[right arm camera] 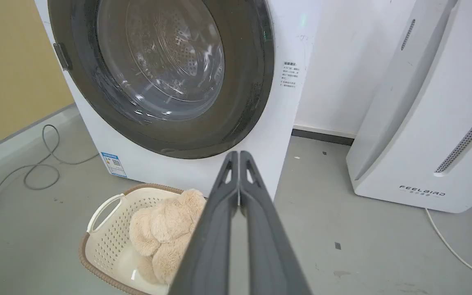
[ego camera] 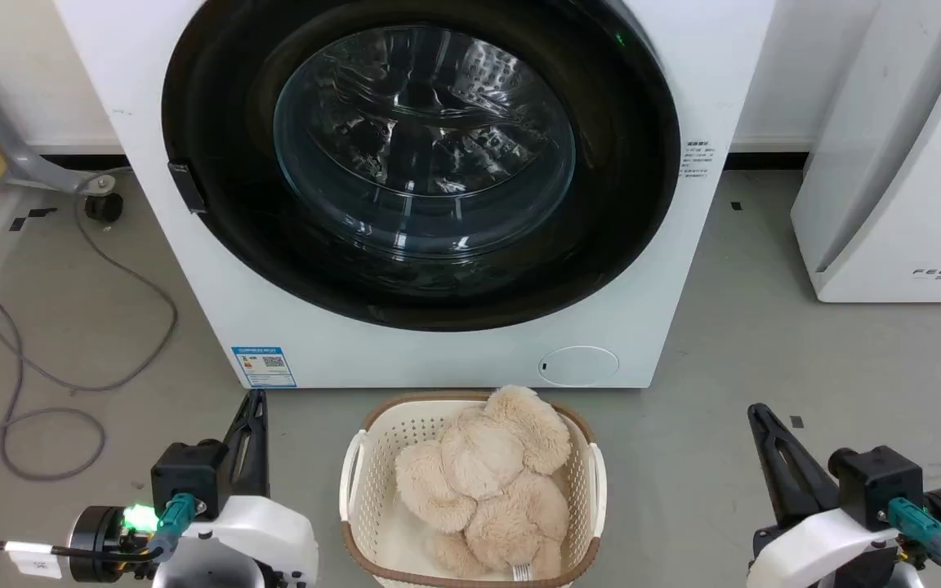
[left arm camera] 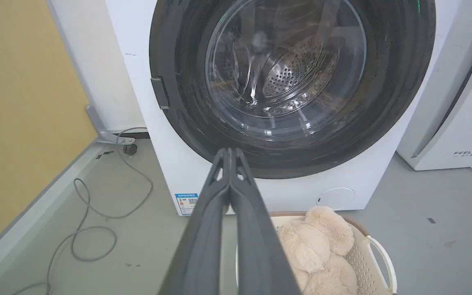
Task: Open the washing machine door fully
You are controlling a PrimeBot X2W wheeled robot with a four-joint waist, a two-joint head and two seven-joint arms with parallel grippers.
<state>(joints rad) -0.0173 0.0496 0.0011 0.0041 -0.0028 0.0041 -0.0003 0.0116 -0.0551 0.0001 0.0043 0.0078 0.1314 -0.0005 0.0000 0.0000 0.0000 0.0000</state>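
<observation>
At upper centre, round glossy black washing machine door, bulging clear glass, seemingly shut flush, left gripper and right gripper pinched closed, empty.

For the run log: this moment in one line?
washing machine door closed | left claw shut, empty, off door | right claw shut, empty, off door | plush toy in basket

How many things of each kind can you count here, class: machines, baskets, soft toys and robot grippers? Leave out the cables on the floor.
Washing machine: 1
White FEELBIRD unit: 1
Basket: 1
Plush toy: 1, lying in the basket
Grippers: 2, the left gripper and the right gripper, both shut
Total: 6
</observation>
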